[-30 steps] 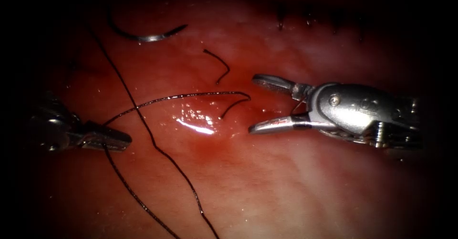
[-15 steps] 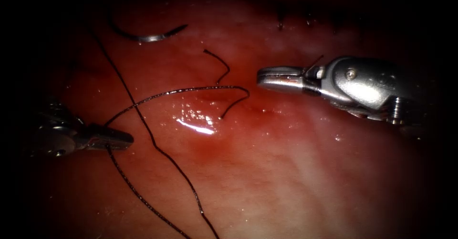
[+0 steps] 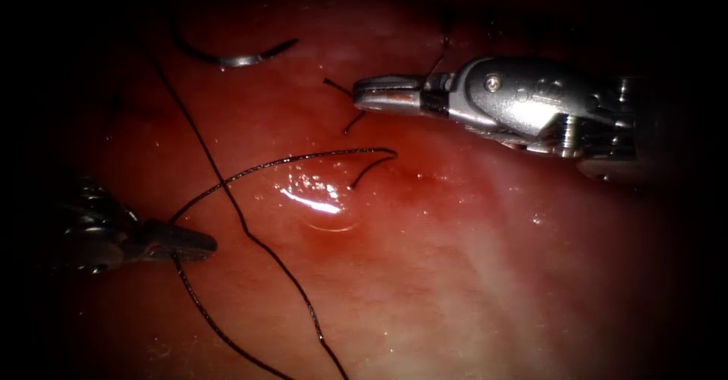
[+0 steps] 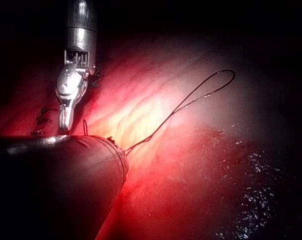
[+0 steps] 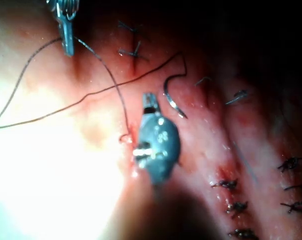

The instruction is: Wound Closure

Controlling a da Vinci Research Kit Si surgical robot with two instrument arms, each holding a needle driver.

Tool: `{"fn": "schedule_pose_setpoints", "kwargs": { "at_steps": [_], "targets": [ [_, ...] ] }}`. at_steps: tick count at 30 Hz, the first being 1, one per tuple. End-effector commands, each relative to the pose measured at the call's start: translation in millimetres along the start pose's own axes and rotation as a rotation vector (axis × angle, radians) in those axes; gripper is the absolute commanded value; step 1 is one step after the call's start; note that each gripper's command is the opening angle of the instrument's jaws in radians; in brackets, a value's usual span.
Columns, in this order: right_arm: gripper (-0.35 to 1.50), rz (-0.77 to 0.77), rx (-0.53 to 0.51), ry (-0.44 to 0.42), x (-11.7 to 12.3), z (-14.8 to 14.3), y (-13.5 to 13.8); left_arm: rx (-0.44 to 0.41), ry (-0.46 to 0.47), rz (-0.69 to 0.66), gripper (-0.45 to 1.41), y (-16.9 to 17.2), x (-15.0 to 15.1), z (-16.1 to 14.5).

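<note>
endoscope view: the right tool (image 3: 364, 92) reaches in from the right toward the far middle of the tissue (image 3: 470, 274), its jaws pressed together with nothing between them, the tip just beside a short cut end of thread (image 3: 351, 122) and partly covering it. the needle (image 3: 235, 58) lies loose on the tissue surface at the far left, held by neither tool and not in the tissue. the left tool (image 3: 199, 242) sits low at the near left, jaws clamped on the thread (image 3: 303, 156), which arches right from the jaws to a hooked end by a wet glint in the red fluid (image 3: 318, 205). a second strand runs from the far left down to the near edge, crossing the arch.

left wrist view: the left arm's dark shaft blocks its own jaws; the thread leaves it in a long loop (image 4: 210, 85). the right tool (image 4: 66, 117) hangs beyond, jaws together.

right wrist view: the right tool (image 5: 149, 97) points past the needle (image 5: 171, 100) close beside it. finished stitches (image 5: 230, 185) lie to one side; the left tool (image 5: 67, 35) grips thread.
</note>
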Motion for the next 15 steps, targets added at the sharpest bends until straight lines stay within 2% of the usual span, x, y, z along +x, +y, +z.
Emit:
{"fn": "schedule_pose_setpoints", "kwargs": {
  "at_steps": [1, 2, 3, 4, 5, 7, 9, 15],
  "targets": [
    [-0.35, -0.047, -0.035, -0.138, -1.0, -0.3, -0.6, 0.001, 0.002, 0.001, -0.45, -0.1, 0.0, 0.6],
    [-0.35, -0.067, -0.035, -0.251, -2.1, -0.7, -1.1, 0.001, 0.002, 0.001, -0.45, 0.0, -0.1, 0.6],
    [-0.35, -0.073, -0.036, -0.314, -2.9, -1.1, -1.4, 0.001, 0.002, 0.001, -0.45, 0.0, -0.1, 0.6],
    [-0.35, -0.062, -0.042, -0.359, -4.7, -2.0, -1.6, 0.001, 0.001, 0.002, -0.45, 0.1, -0.2, 0.7],
    [-0.35, -0.062, -0.042, -0.359, -4.7, -2.0, -1.6, 0.001, 0.001, 0.002, -0.45, 0.1, -0.2, 0.7],
    [-0.35, -0.027, 0.008, -0.284, -5.6, -2.8, -1.4, 0.001, 0.000, 0.001, -0.45, 0.0, -0.2, 0.8],
    [-0.35, -0.011, 0.008, -0.192, -5.9, -3.8, -0.3, 0.001, -0.002, 0.000, -0.45, -0.1, -0.2, 1.0],
    [-0.35, 0.007, 0.045, -0.133, -4.8, -3.6, 1.0, -0.003, 0.000, 0.010, -0.45, -0.2, 0.3, 1.5]
  ]
}}
